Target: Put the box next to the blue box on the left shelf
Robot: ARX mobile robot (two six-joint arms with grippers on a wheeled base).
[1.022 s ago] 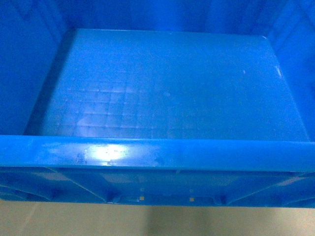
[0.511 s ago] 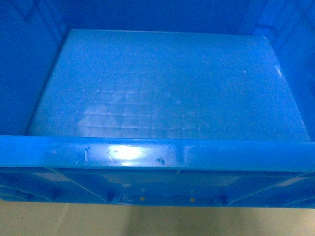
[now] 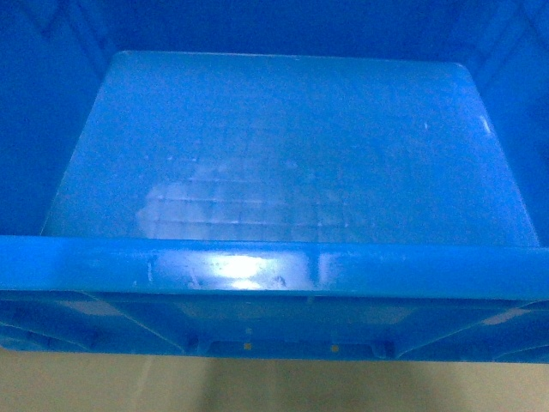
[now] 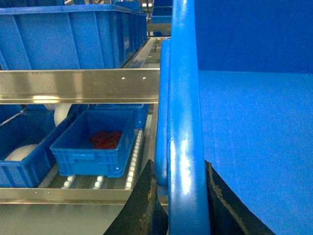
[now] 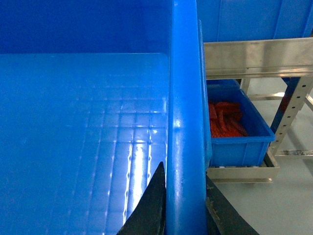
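Bright overhead light glares white on the near rim of the box (image 3: pixel 257 270) I carry and sheens its floor. My head view looks soft and oversaturated; both wrist views are sharper.

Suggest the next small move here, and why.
Probably carry the box on toward the shelf. Both grippers, left and right, clamp its side rims, and the shelf shows beyond it on both sides.
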